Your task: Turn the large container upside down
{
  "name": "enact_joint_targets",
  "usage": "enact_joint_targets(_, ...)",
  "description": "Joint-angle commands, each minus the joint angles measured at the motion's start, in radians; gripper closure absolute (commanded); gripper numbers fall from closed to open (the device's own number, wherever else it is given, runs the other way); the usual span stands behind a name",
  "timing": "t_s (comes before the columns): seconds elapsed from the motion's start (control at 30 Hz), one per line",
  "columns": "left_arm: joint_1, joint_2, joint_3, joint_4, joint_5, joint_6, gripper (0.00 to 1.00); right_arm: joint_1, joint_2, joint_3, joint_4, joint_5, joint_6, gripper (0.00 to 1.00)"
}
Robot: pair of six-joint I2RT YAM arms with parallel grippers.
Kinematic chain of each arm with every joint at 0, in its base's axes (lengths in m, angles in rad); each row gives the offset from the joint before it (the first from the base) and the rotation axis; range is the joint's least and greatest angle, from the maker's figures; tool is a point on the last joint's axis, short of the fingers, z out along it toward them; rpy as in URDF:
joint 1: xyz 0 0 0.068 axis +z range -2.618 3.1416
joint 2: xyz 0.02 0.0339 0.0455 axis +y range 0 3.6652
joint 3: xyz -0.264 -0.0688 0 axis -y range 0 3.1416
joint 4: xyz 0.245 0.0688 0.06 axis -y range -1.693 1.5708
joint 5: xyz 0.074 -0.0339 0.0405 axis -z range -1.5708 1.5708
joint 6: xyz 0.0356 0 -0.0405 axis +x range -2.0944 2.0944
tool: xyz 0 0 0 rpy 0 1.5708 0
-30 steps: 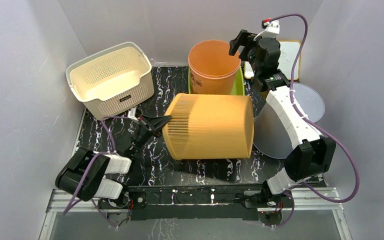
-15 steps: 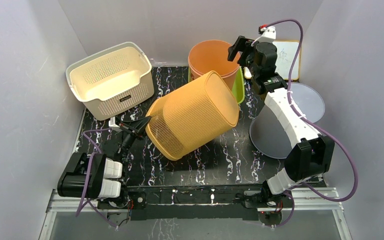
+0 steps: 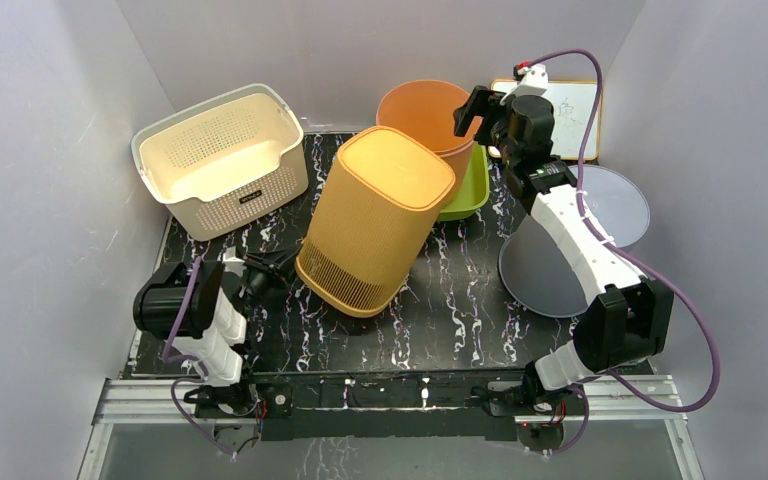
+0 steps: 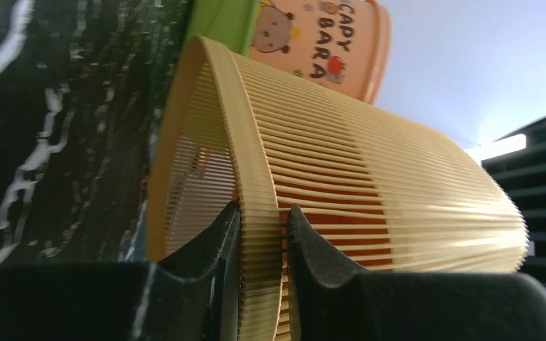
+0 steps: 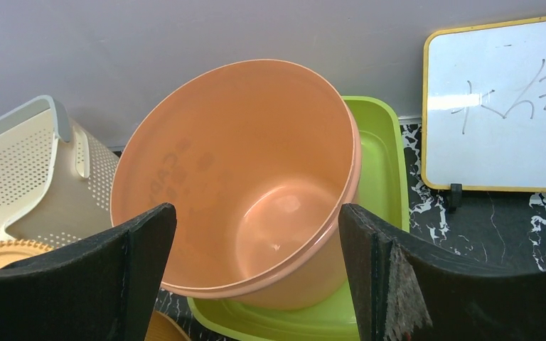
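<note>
The large container, a ribbed yellow bin, sits near the middle of the bench, a little toward the far edge. It is tipped most of the way over. Its closed base faces up and leans toward the far edge, while its open mouth points down toward the near left corner. The lower part of the rim is down at the bench surface. The upper part of the bin overlaps the orange bucket in the overhead view, and I cannot tell whether the two touch.

The left fingers are low over the bench, just left of the mouth, and are clenched on the container's rim. The left wrist view shows this plainly, with one finger inside the rim band and the other outside it on the ribbed wall.

The right fingers are spread wide and grasp nothing. They hang above the orange bucket at the far edge, and that arm's wrist view looks at a slant into the bucket. The bucket stands upright in a green tray. In the overhead view the right fingers are at the bucket's right side, apart from the container.

A white perforated basket stands upright in the far left corner. A small whiteboard with a yellow frame leans at the far right corner. A grey round bin stands along the right edge, partly hidden behind the right arm.
</note>
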Motion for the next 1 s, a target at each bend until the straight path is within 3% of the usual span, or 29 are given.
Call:
enact_joint_targets(0.0,-0.006,0.076,-0.031,0.097,0.092,0.245,1.0,-0.003,-0.046,0.001,0.041,-0.014,-0.007,0.17)
enact_joint_targets(0.07,-0.003,0.087,-0.021,0.098,0.094,0.251,1.0,-0.003,-0.046,-0.003,0.044,-0.018,-0.005,0.17)
enact_joint_targets(0.33,0.007,0.145,-0.015,0.096,0.109,0.289,0.68,-0.003,-0.043,-0.013,0.049,-0.03,0.002,0.17)
enact_joint_targets(0.4,0.007,0.158,-0.01,0.096,0.114,0.299,0.67,-0.004,-0.044,-0.012,0.049,-0.028,0.002,0.17)
enact_joint_targets(0.53,0.009,0.172,0.001,0.068,0.116,0.331,0.53,-0.004,-0.048,-0.012,0.049,-0.027,0.002,0.17)
enact_joint_targets(0.7,0.01,0.158,0.025,-0.016,0.113,0.386,0.5,-0.003,-0.049,-0.014,0.047,-0.033,0.002,0.17)
enact_joint_targets(0.83,0.009,0.049,0.079,-0.272,0.1,0.481,0.5,-0.004,-0.047,-0.013,0.046,-0.037,0.004,0.17)
enact_joint_targets(0.9,0.009,-0.074,0.145,-0.525,0.075,0.596,0.49,-0.003,-0.048,-0.011,0.047,-0.036,0.004,0.17)
enact_joint_targets(0.97,0.008,-0.203,0.221,-0.89,0.018,0.72,0.46,-0.002,-0.046,-0.012,0.046,-0.036,0.003,0.17)
